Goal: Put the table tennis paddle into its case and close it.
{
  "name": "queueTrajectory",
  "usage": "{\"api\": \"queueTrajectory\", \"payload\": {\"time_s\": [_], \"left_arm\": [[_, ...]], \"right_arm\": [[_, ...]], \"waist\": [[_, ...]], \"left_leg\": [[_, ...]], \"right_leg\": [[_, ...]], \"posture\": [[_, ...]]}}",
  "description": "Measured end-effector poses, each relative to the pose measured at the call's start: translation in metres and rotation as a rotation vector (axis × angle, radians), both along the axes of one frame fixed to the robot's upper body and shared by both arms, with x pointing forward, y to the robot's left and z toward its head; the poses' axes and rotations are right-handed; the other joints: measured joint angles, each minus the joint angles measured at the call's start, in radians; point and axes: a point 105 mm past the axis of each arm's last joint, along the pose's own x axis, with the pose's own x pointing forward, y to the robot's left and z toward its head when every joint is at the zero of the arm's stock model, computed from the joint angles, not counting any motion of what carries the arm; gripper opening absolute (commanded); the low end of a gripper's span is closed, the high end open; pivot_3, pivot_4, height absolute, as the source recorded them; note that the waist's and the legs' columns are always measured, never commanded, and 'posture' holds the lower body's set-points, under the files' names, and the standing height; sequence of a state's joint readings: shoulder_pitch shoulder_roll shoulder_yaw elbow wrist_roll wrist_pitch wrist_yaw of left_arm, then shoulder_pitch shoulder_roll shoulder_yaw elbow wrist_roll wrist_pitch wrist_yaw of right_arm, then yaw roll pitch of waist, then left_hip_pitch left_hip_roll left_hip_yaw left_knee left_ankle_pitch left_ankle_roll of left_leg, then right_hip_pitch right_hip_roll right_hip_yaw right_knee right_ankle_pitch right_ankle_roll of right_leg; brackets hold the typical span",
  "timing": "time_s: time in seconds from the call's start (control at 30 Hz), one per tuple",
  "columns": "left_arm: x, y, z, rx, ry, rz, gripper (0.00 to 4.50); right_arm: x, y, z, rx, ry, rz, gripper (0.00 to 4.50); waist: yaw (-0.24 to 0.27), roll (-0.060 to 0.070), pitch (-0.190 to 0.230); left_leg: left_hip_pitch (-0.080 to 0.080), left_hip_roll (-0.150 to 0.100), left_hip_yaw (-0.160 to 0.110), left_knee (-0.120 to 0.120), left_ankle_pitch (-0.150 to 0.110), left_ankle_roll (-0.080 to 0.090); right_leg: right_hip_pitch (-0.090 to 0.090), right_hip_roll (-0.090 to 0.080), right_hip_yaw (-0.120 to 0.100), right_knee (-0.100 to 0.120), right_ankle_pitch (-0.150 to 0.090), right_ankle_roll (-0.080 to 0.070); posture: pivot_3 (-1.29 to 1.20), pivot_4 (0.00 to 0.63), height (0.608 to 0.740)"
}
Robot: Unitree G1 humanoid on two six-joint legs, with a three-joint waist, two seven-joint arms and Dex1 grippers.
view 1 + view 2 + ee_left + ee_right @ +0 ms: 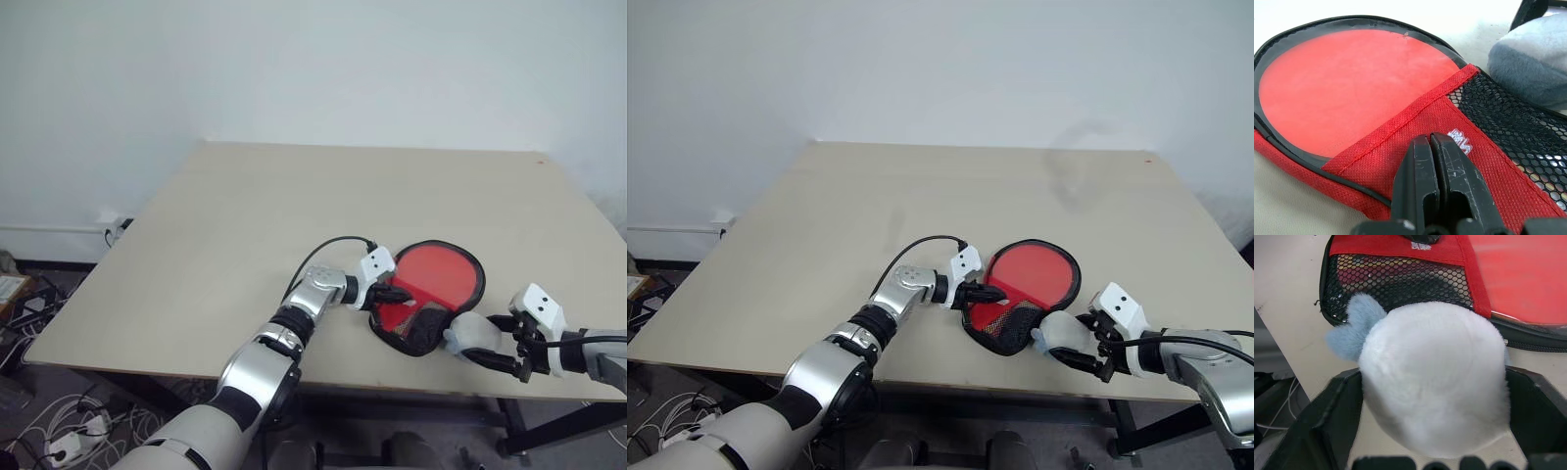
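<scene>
Black left gripper (1431, 147) shut, pressing case (1415, 147) flap; paddle (436, 276) sits inside. Right gripper (1432, 387) wide, closing on grey plush toy (1435, 377).

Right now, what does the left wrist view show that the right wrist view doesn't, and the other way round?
Left wrist: the left gripper, shut, pressing the case's red flap beside its white logo.
Right wrist: the right gripper closing on a pale blue-grey plush toy between its fingers, at the table edge.
Both: the case's mesh patch and the paddle's red face inside the case.
</scene>
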State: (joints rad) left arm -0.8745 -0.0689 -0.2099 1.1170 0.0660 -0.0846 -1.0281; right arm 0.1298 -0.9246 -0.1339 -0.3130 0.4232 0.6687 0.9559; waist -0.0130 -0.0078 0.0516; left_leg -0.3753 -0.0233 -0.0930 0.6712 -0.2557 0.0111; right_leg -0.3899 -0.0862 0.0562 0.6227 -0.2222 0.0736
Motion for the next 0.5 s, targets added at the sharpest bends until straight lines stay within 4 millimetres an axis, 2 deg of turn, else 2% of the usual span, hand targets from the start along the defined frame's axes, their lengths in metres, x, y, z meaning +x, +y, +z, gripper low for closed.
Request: {"api": "queueTrajectory", "payload": {"time_s": [0.3, 0.37, 0.5], "left_arm": [[0.001, -0.001, -0.001, 0.003, -0.005, 0.009, 0.0], [0.001, -0.001, -0.001, 0.004, -0.005, 0.009, 0.0], [0.0, -0.001, -0.002, 0.005, -0.003, 0.01, 0.0]], "right_arm": [[-0.011, 0.007, 0.002, 0.043, 0.021, 0.049, 1.12], [-0.013, 0.009, 0.006, 0.057, 0.011, 0.064, 0.76], [-0.016, 0.013, 0.011, 0.084, -0.001, 0.093, 0.36]], "waist": [[0.001, 0.0, 0.0], [0.006, 0.0, 0.0], [0.013, 0.0, 0.0]], "left_leg": [[0.0, 0.0, 0.0, 0.0, 0.0, 0.0], [0.0, 0.0, 0.0, 0.0, 0.0, 0.0], [0.0, 0.0, 0.0, 0.001, 0.0, 0.0]], "right_leg": [[0.0, 0.0, 0.0, 0.0, 0.0, 0.0], [0.0, 0.0, 0.0, 0.0, 0.0, 0.0], [0.0, 0.0, 0.0, 0.0, 0.0, 0.0]], "posture": [[0.0, 0.0, 0.74], [0.0, 0.0, 0.74], [0.0, 0.0, 0.74]]}}
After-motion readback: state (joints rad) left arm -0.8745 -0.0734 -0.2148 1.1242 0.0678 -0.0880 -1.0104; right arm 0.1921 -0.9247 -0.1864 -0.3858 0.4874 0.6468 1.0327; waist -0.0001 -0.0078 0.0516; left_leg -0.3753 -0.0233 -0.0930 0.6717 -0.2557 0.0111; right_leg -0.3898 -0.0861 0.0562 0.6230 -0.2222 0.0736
